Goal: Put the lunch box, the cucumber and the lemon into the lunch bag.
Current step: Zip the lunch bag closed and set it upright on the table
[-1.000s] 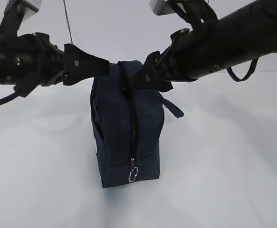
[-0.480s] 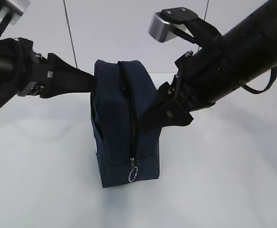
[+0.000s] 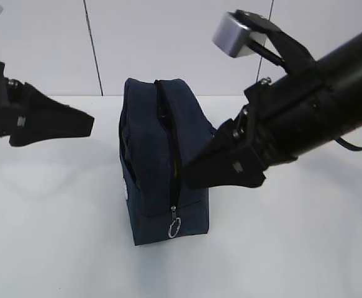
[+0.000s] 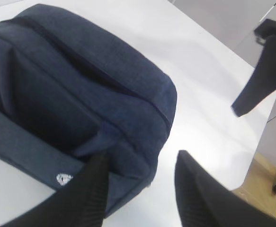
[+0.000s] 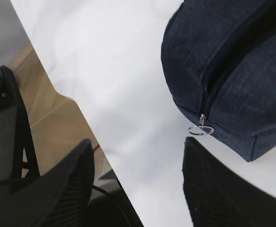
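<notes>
The dark navy lunch bag (image 3: 149,161) stands on end on the white table (image 3: 280,248). Its zipper runs down the near face to a silver ring pull (image 3: 174,228). My left gripper (image 3: 91,124) hangs open and empty, a short way left of the bag's upper part. In the left wrist view the bag (image 4: 81,85) lies just beyond the left gripper (image 4: 142,156). My right gripper (image 3: 188,177) is open and empty, held high in front of the bag's right side. In the right wrist view the right gripper (image 5: 138,142) has the ring pull (image 5: 200,129) just past one fingertip. The lunch box, cucumber and lemon are out of view.
A small white logo (image 3: 125,189) marks the bag's left side. The table's edge (image 5: 81,101) runs close to my right gripper, with wooden floor (image 5: 48,109) and dark gear beyond it. A pale wall stands behind the table.
Both grippers have left the bag's top. The left one drew back to the left. The right one moved out in front of the bag's right side. The bag has not moved.
</notes>
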Available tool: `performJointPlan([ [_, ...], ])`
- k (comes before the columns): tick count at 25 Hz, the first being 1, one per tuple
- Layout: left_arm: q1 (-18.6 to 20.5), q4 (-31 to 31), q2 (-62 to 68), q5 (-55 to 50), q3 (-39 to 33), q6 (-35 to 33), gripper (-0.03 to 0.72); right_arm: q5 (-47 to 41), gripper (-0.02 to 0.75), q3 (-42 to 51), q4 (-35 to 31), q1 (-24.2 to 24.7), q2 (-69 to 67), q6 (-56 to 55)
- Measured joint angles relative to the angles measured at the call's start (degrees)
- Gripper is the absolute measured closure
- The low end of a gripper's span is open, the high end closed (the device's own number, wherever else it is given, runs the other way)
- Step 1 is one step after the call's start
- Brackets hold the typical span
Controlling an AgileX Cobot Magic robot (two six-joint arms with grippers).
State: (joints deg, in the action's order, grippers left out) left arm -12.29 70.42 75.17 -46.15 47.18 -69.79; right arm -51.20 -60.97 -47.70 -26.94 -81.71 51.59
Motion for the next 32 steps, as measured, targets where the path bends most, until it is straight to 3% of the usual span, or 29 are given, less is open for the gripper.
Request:
performJointPlan([
  [3, 0.0, 2.4, -1.9, 1.1, -4.3, -3.5, 0.351, 4.7, 0.285, 6.5, -2.9, 0.0, 4.5, 1.4],
  [5, 0.1, 8.3, -3.2, 1.2, -7.7, -10.6, 0.351, 7.9, 0.285, 11.5, -7.3, 0.0, 7.2, 4.6],
  [7, 0.1, 17.2, -4.1, 1.2, -11.1, -18.6, 0.351, 10.4, 0.285, 15.9, -15.4, 0.0, 9.7, 11.9],
  [10, 0.1, 24.4, -4.3, 1.2, -13.6, -25.8, 0.351, 11.7, 0.285, 21.7, -28.3, 0.0, 12.6, 24.2],
  [19, -0.8, 27.2, 3.1, -2.7, -13.9, -30.6, 0.351, 12.8, 0.285, 34.6, -49.7, 0.0, 13.2, 46.9],
  [28, -9.5, 31.3, 7.7, 2.5, -13.9, -31.2, 0.351, 12.9, 0.285, 37.7, -53.4, 0.0, 13.3, 55.6],
  [32, -10.9, 31.6, 9.1, 5.8, -12.6, -31.2, 0.351, 13.8, 0.285, 37.7, -53.5, 0.0, 13.3, 57.6],
])
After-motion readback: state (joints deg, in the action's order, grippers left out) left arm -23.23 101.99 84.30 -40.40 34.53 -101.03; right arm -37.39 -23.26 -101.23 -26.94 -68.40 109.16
